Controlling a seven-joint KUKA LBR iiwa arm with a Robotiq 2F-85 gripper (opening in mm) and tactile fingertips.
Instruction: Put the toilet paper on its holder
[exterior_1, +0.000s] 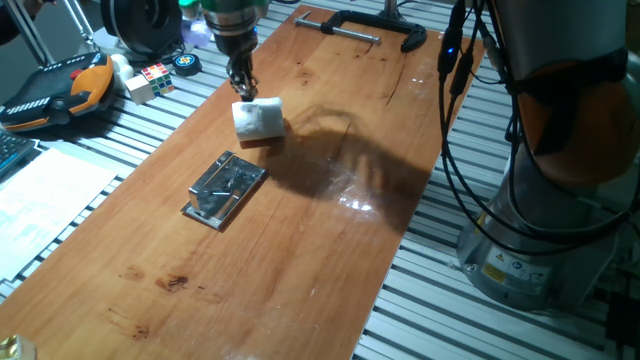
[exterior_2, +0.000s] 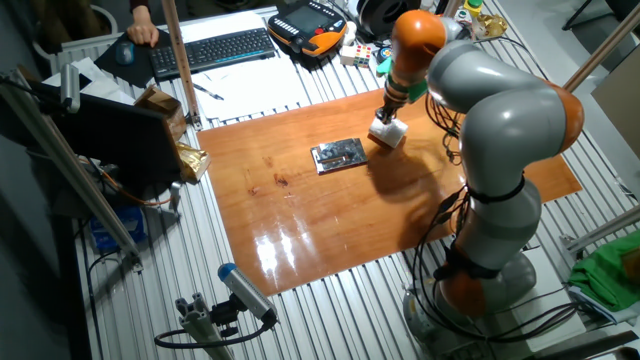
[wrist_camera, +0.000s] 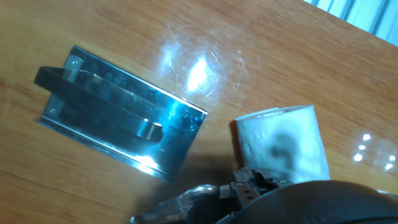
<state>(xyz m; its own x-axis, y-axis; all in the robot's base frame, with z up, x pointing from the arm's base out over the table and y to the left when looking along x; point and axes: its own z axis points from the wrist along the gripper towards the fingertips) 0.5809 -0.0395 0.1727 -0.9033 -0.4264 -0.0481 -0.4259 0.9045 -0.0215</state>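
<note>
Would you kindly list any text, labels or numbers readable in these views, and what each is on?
None can be read.
Sticker on the robot base: print too small to read.
Keyboard: keys too small to read.
Paper sheets: no legible print.
Toilet paper, holder: no markings visible.

arm (exterior_2: 500, 130): grey rounded links | orange joint bands | black cables along base
</note>
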